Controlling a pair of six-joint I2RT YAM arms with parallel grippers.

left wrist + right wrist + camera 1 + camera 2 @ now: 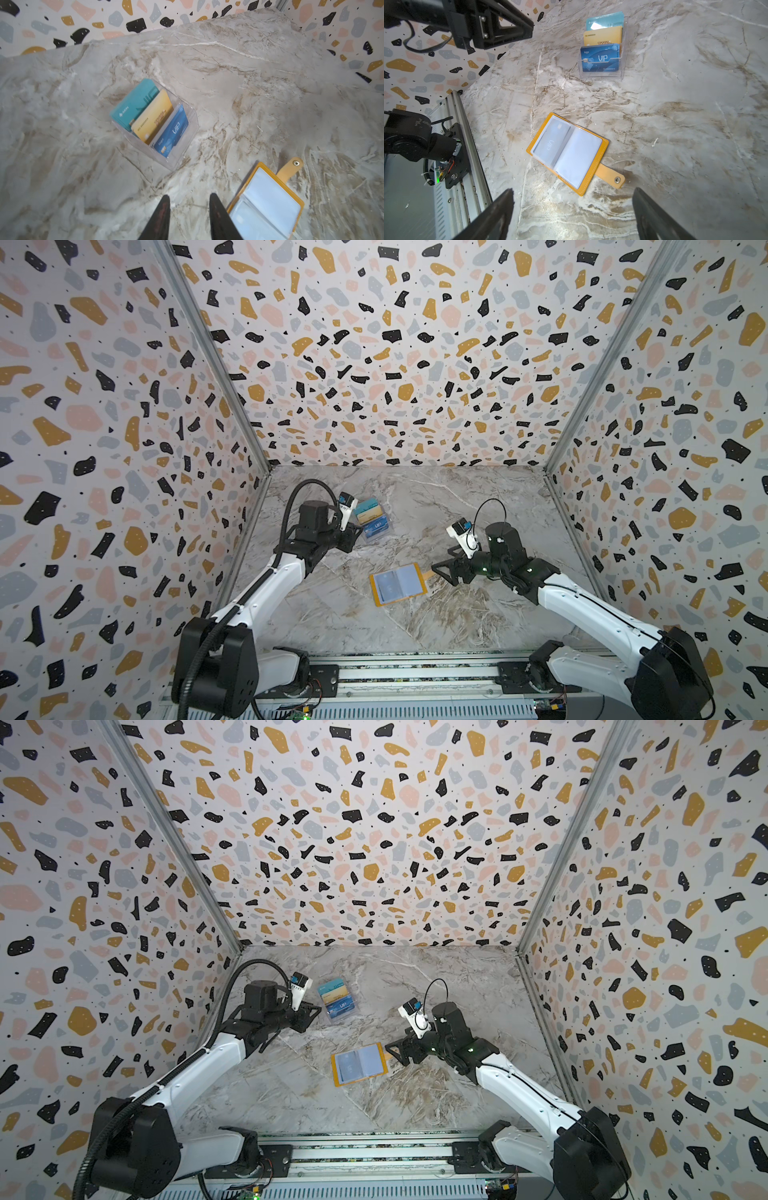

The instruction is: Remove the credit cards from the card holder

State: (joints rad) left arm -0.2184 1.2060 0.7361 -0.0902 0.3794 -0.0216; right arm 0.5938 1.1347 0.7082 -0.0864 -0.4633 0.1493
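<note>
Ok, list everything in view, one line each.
card holder: one, mustard-yellow, open flat mid-table, tab unsnapped
sleeved card: one, pale through plastic, in the holder page away from the tab
clear tiered box: one, transparent, farther back on the table
teal card: one, teal, box rear tier
gold card: one, gold, middle tier
blue card: one, blue, front tier
table: one, grey-brown marble
walls: three, terrazzo print
left pincer: one, black, open, empty, near box
right pincer: one, black, open, empty, near tab
</note>
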